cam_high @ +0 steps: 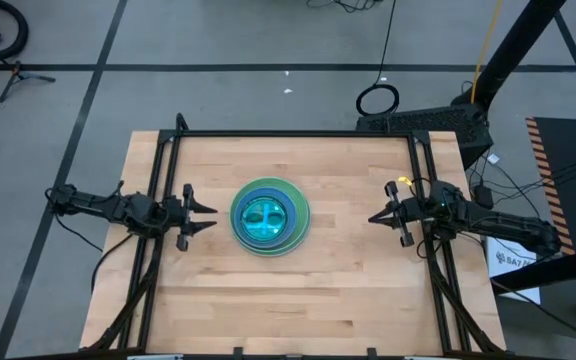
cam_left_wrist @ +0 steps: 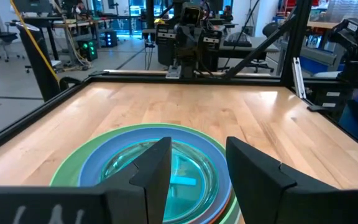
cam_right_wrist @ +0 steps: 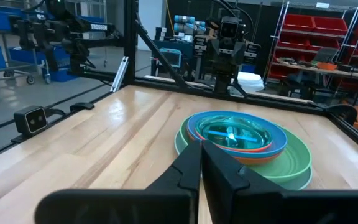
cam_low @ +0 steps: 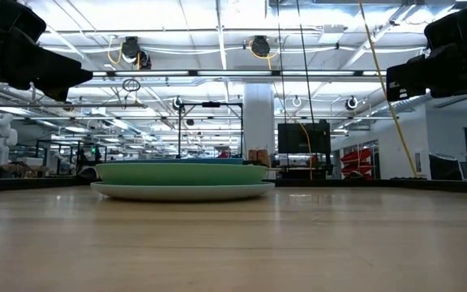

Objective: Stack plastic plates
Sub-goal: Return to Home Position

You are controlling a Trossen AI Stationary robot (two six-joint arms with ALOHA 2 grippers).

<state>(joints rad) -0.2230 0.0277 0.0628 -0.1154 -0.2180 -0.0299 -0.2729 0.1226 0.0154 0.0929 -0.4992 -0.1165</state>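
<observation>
Wooden table (cam_high: 348,290) bears the stacked plates (cam_high: 269,216) midway — left gripper (cam_high: 213,216) spread, right gripper (cam_high: 372,218) closed, both standing apart.

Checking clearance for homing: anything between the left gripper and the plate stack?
Nothing. In the high view only bare table wood separates the left gripper, fingers open, from the plate stack; the right gripper waits on the stack's far side.

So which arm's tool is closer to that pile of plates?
Left. The left tool sits close beside the stack of plates, fingers apart. The right tool is on the stack's opposite side, across a clearly wider strip of table, fingers together.
</observation>
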